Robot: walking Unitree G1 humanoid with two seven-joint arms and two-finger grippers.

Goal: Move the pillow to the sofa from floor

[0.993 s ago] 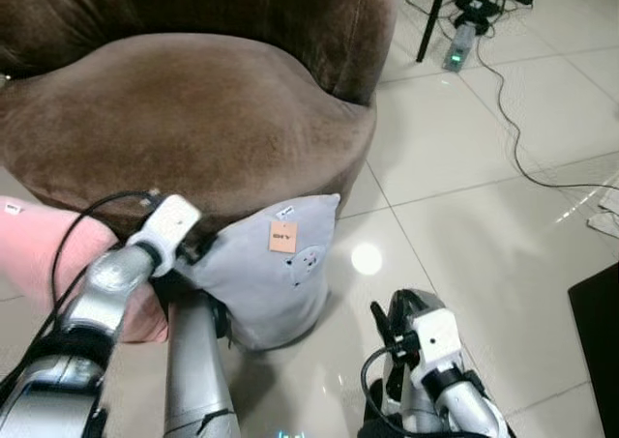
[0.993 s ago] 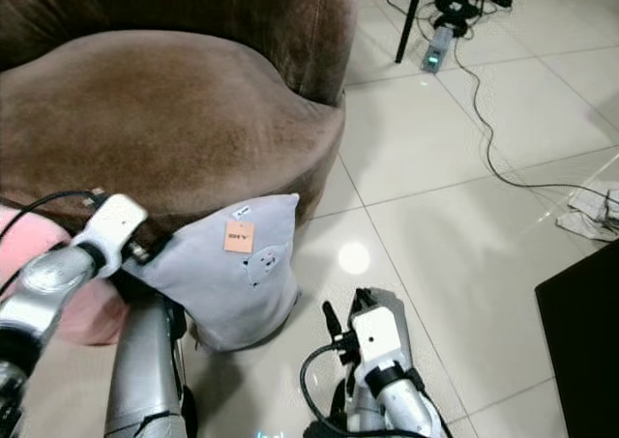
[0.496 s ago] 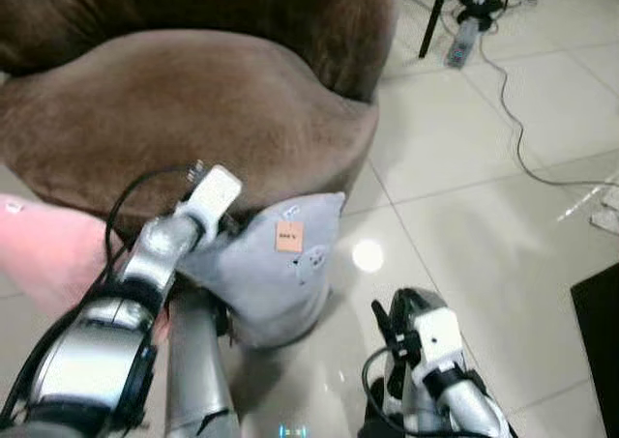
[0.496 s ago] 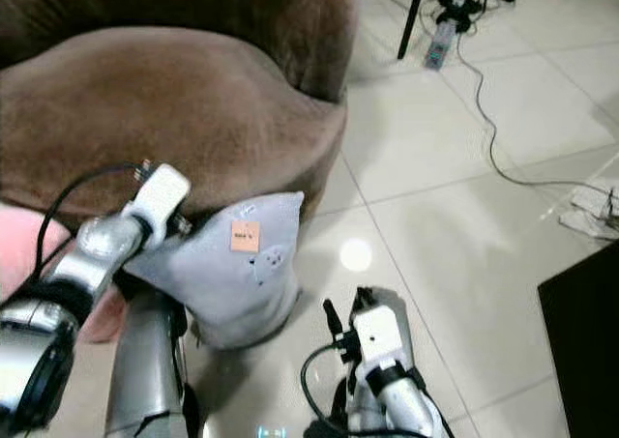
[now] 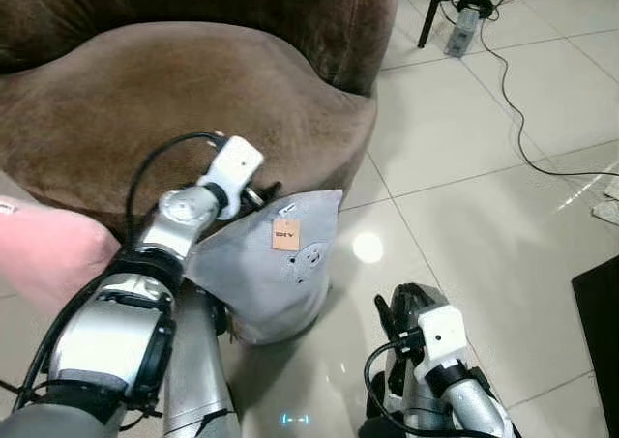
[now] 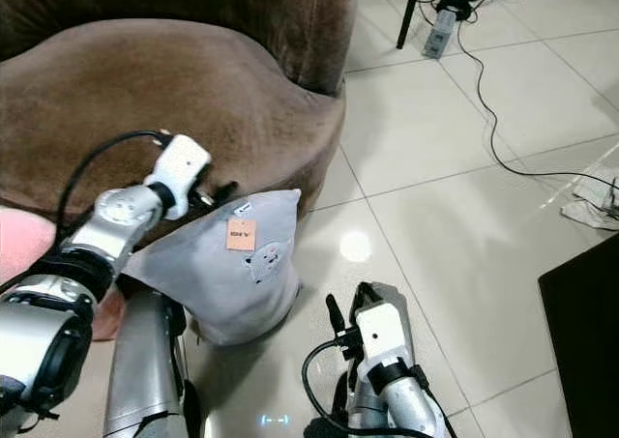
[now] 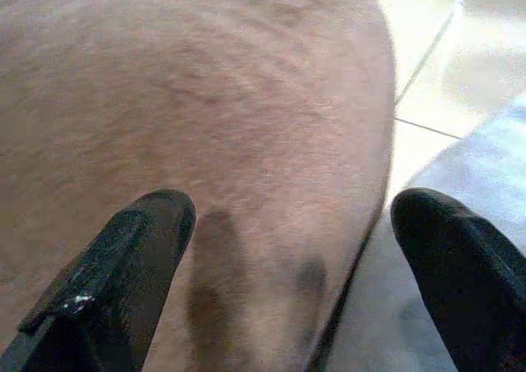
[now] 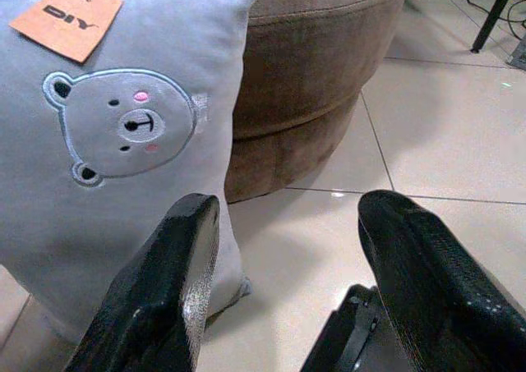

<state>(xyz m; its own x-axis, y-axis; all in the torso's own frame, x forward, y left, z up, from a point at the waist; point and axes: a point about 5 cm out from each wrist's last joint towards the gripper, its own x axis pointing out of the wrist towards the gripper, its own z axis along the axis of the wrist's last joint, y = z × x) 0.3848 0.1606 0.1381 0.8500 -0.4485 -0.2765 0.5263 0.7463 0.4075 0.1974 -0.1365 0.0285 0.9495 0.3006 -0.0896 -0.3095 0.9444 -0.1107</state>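
You have the square grey fabric pillow with an embroidered bear face and an orange card tag [image 5: 276, 278] standing on edge on the glossy cream tiled floor [image 5: 484, 225], leaning against the front of the round brown velvet sofa [image 5: 184, 109], with a pink cushion [image 5: 48, 254] beside it on your left. Your left pincer [image 7: 288, 282] is up at the pillow's top edge, by the sofa's front rim; in its wrist view the two black fingers stand spread wide with sofa fabric between them and the grey cloth just off to one side, so it pinches nothing. Your right pincer [image 8: 283, 282] sits low near the floor, fingers also spread apart and empty, pointing past the pillow's right side, the bear face off to the upper left, with the pillow's lower corner just beside one finger. Judge the pillow as light, soft and easily squashed: it will fold and sag if you take it by one corner, and the plush cover may slip a little on smooth fingers. A firm pinch on the top seam or an upper corner, well into the stuffing, looks the safest hold; avoid the card tag, which would likely tear off.
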